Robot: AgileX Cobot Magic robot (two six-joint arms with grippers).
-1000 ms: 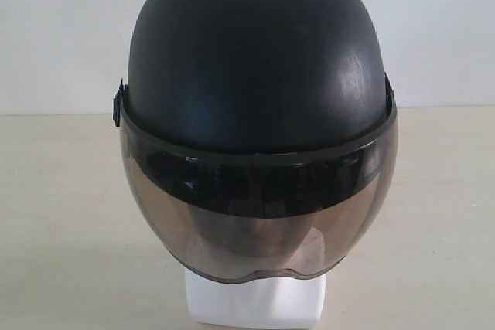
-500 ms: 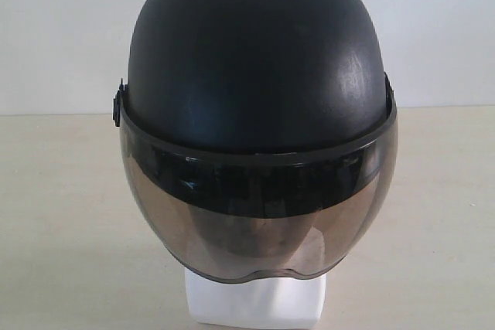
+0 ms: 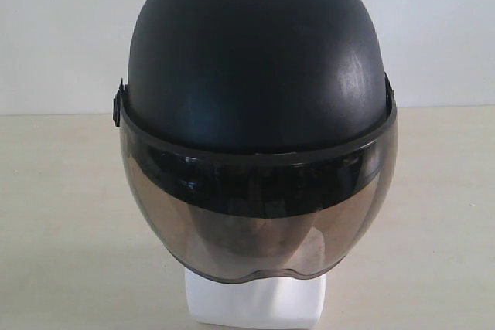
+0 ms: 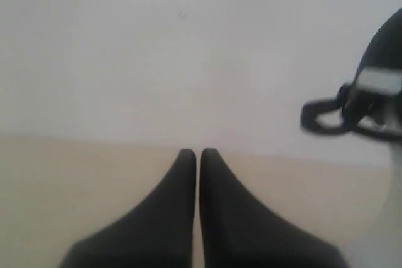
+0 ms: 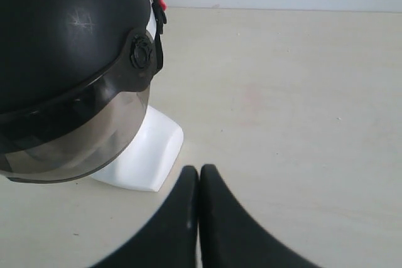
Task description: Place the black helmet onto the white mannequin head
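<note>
The black helmet (image 3: 255, 59) sits on the white mannequin head, its smoke-tinted visor (image 3: 255, 222) down over the face. Only the head's blocky white base (image 3: 255, 303) shows plainly below the visor; a faint face shape shows through the tint. In the right wrist view the helmet (image 5: 63, 36) and base (image 5: 147, 155) lie just beside my right gripper (image 5: 200, 171), which is shut and empty. My left gripper (image 4: 198, 154) is shut and empty too, with the helmet's edge and strap (image 4: 370, 101) off to one side. Neither gripper appears in the exterior view.
A pale beige tabletop (image 3: 62, 222) spreads around the base, with a white wall (image 3: 62, 36) behind it. Bare table (image 5: 301, 92) lies beyond my right gripper.
</note>
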